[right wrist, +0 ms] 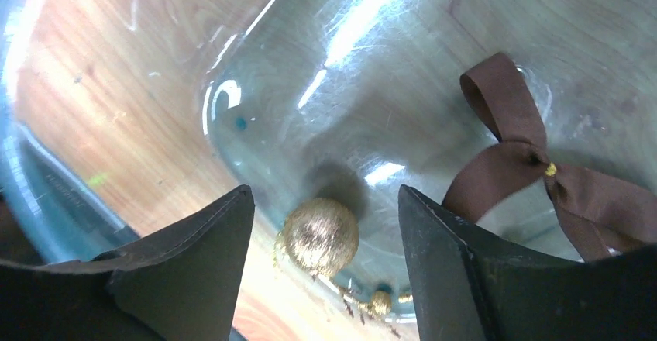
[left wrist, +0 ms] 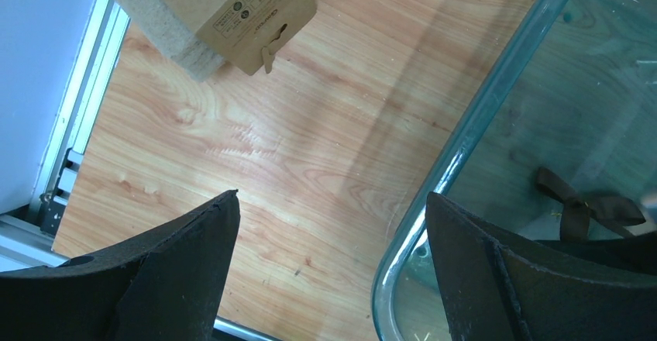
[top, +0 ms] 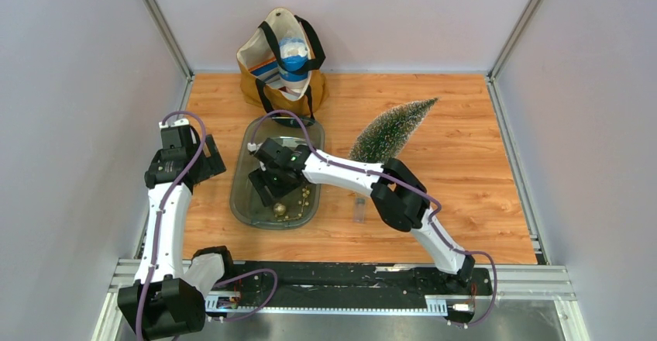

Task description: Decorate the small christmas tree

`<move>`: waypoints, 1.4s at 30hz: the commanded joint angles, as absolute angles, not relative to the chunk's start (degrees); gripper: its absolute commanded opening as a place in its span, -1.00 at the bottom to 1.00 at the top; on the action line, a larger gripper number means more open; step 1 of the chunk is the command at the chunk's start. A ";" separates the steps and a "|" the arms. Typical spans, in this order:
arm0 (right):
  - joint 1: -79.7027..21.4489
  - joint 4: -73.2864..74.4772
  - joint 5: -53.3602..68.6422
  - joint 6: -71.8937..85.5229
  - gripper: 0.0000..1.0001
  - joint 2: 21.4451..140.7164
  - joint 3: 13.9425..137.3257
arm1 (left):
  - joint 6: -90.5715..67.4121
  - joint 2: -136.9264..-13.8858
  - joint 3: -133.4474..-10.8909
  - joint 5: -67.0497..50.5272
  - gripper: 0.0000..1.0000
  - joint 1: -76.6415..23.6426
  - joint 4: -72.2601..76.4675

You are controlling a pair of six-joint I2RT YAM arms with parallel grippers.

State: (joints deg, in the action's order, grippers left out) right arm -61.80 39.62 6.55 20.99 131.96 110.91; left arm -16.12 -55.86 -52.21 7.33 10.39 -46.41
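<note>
Wooden tabletop (top: 465,178), nothing gripped

The right pincer (right wrist: 325,194) is spread inside the clear tray (left wrist: 457,151) over an untouched gold ball (right wrist: 320,236); the left pincer (left wrist: 331,195) is held wide beside its rim. The small christmas tree (top: 391,130) is laid just right of it.

The overhead view is bright and even, lit softly from above; the arms leave only faint shadows on the wooden table (top: 465,186); the small christmas tree (top: 391,132) is crisp enough to show its pale tips. In the right wrist view white glare streaks the clear tray (right wrist: 372,85); the gold ball (right wrist: 320,236) glitters, with a dark shadow behind it. In the left wrist view the tray rim shines pale; a soft shadow band crosses the wood.
</note>
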 commanded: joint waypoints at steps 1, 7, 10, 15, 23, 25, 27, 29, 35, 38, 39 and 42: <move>-61.70 38.40 5.37 22.06 0.44 125.25 110.30 | -14.94 -55.90 -52.82 6.68 0.93 10.99 -45.09; -61.79 41.75 5.53 23.20 0.44 126.56 110.22 | -15.03 -55.99 -52.91 6.59 0.93 10.99 -45.09; -61.70 41.66 6.41 23.99 0.43 127.44 109.78 | -15.03 -56.16 -52.82 6.24 0.93 10.99 -45.00; -61.70 42.54 7.29 24.78 0.40 129.02 110.92 | -14.94 -56.43 -52.82 5.63 0.93 10.99 -45.00; -61.70 43.59 7.91 25.22 0.40 130.08 110.57 | -14.85 -56.69 -52.82 5.45 0.93 10.99 -45.00; -61.70 43.59 8.08 25.40 0.39 130.25 110.48 | -14.85 -56.69 -52.82 5.36 0.93 10.99 -45.00; -61.70 43.68 8.52 25.57 0.38 130.43 110.65 | -14.85 -56.78 -52.82 5.27 0.93 10.99 -45.00; -61.79 43.68 8.53 25.75 0.36 130.61 110.57 | -14.77 -56.86 -52.82 5.01 0.93 10.99 -44.91; -61.87 43.95 9.84 26.10 0.34 130.87 110.31 | -14.77 -56.87 -52.82 4.92 0.92 10.99 -44.91; -62.14 43.95 10.46 26.19 0.34 131.04 110.04 | -14.77 -56.95 -52.82 5.01 0.92 10.99 -44.91; -62.31 44.21 10.55 26.19 0.34 131.31 110.30 | -14.77 -57.04 -52.82 4.92 0.92 10.99 -44.91; -62.40 44.82 10.55 26.19 0.33 131.92 110.83 | -14.77 -57.04 -52.82 4.92 0.92 10.99 -44.91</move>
